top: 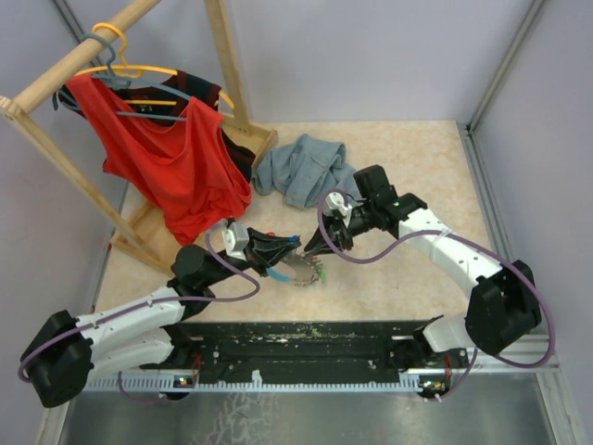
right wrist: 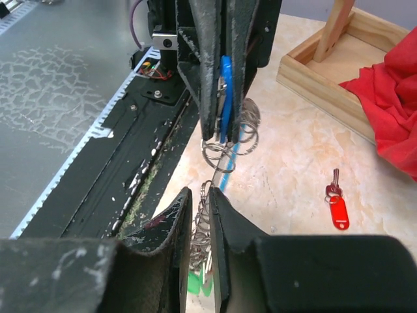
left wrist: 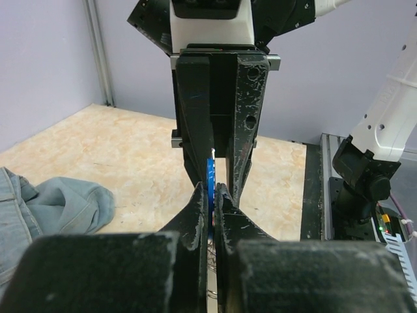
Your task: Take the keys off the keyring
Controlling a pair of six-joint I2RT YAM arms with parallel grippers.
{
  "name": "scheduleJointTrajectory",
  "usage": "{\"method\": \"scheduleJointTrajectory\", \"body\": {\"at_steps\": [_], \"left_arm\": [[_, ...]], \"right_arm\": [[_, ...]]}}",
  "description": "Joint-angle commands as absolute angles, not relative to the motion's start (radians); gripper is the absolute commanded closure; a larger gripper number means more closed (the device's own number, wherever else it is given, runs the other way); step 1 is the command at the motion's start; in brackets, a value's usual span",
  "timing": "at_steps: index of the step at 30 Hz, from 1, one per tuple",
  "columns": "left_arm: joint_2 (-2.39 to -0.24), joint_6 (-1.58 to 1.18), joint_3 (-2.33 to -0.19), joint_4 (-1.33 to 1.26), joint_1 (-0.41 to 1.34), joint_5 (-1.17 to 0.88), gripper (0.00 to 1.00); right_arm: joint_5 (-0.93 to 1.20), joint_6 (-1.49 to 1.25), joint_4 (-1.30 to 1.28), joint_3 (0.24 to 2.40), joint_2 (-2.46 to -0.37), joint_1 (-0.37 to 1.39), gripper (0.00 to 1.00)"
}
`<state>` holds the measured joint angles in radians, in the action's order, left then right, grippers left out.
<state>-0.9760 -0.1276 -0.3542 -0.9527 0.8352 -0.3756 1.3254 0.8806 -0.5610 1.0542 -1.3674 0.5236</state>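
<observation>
While off keyring [right wrist: 222,155], one red key [right wrist: 337,210].

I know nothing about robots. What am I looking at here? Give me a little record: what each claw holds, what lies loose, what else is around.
Left gripper: shut on a blue piece; key or loop, unclear
Right gripper: slightly open around the metal rings
Between them: the rings run from one gripper to the other; a green tag shows by the right fingers
Loose: one red key flat on the table, apart from the bunch
Nearby: grey-blue cloth, red garment on a wooden rack
</observation>
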Motion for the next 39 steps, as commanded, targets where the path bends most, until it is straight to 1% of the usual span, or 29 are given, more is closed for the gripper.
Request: {"method": "scheduleJointTrajectory", "body": {"at_steps": [1,4,6,9,12,15,20,25,28,33,39], "left_arm": [[-0.985,-0.135,-0.414,-1.0,0.834,-0.411,1.0],[-1.003,-0.165,-0.424,-1.005,0.834,-0.429,1.0],[-1.012,-0.164,-0.429,-1.008,0.834,-0.447,1.0],[-1.021,-0.159,-0.434,-1.011,0.834,-0.464,1.0],[-1.023,-0.158,-0.431,-1.026,0.834,-0.472,1.0],[-1.025,-0.162,-0.432,-1.042,0.833,-0.481,1.0],[-1.033,-0.168,-0.438,-1.059,0.834,-0.491,1.0],[-1.034,-0.17,-0.444,-1.061,0.834,-0.495,1.0],[-1.033,-0.169,-0.444,-1.06,0.834,-0.499,1.0],[-1.026,-0.167,-0.443,-1.067,0.834,-0.522,1.0],[-1.028,-0.155,-0.446,-1.097,0.834,-0.609,1.0]], "right_arm": [[1.364,0.752,-0.425,1.057,-1.341,0.532,0.82],[1.36,0.692,-0.371,1.05,-1.341,0.525,0.8],[1.353,0.653,-0.336,1.037,-1.341,0.525,0.77],[1.351,0.566,-0.229,1.01,-1.345,0.525,0.72],[1.361,0.503,-0.142,0.981,-1.35,0.526,0.7],[1.377,0.464,-0.079,0.955,-1.356,0.528,0.69],[1.402,0.455,-0.058,0.946,-1.362,0.549,0.7],[1.44,0.454,-0.06,0.951,-1.367,0.553,0.84],[1.453,0.451,-0.064,0.958,-1.37,0.552,0.9],[1.47,0.45,-0.067,0.959,-1.379,0.552,0.94],[1.505,0.443,-0.078,0.97,-1.389,0.552,1.0]]}}
